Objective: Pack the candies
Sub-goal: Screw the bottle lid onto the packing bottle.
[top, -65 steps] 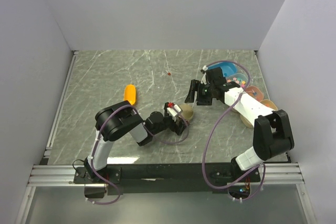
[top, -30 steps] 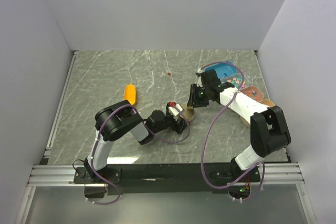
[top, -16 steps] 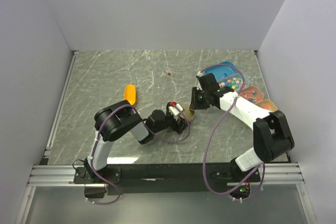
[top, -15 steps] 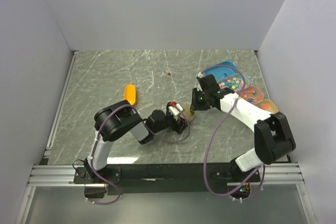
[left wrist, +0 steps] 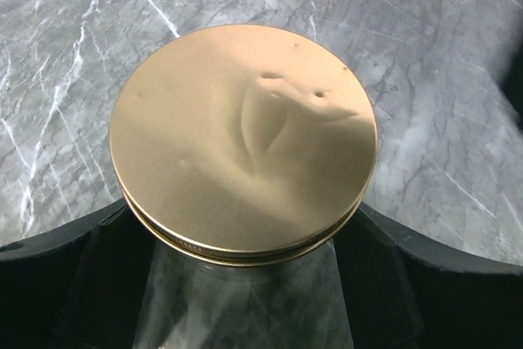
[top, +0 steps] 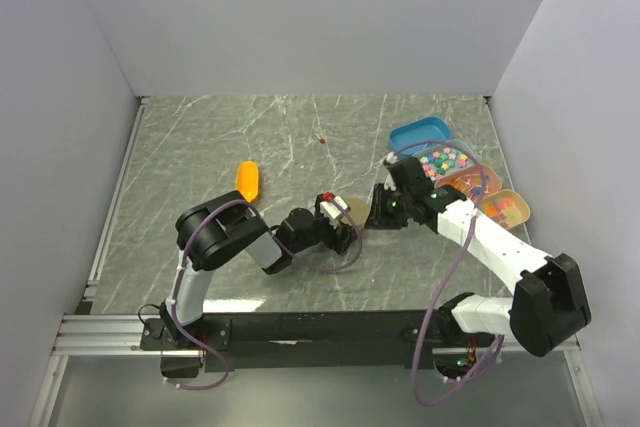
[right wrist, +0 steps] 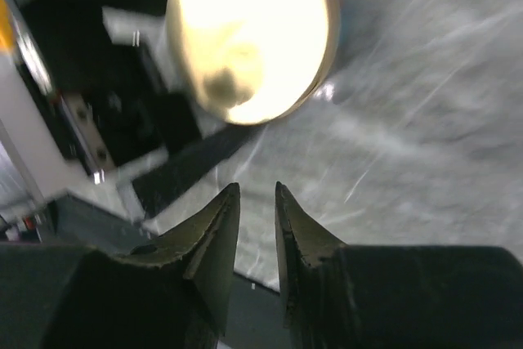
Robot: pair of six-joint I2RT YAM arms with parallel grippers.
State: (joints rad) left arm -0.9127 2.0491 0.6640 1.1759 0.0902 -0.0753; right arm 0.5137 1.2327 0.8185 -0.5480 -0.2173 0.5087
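Nearest the bases, the right arm now lies lower and further out to the right than half a second ago, with its elbow swung down toward the table's near edge. The tubs its forearm covered then are bared. The right claw has dropped nearer and now sits just right of the gold lid. It is clenched almost to, with a thin slit between its tips and nothing in it. The left claw has not shifted and still grasps the glass jar just under that dented lid, one finger on each side. Behind the right claw, alongside its forearm, the candies sit in an orange-tinted tub, well apart from the jar. They show as tiny dark and blue specks, partly crossed by the arm's purple cable and too small to tell wrappers. Nearer along that forearm is a yellow tub of orange-red sweets. Further off stand the pastel sweets and then a blue tray. Beyond the left claw and to its left lies an orange scoop on the marble table.
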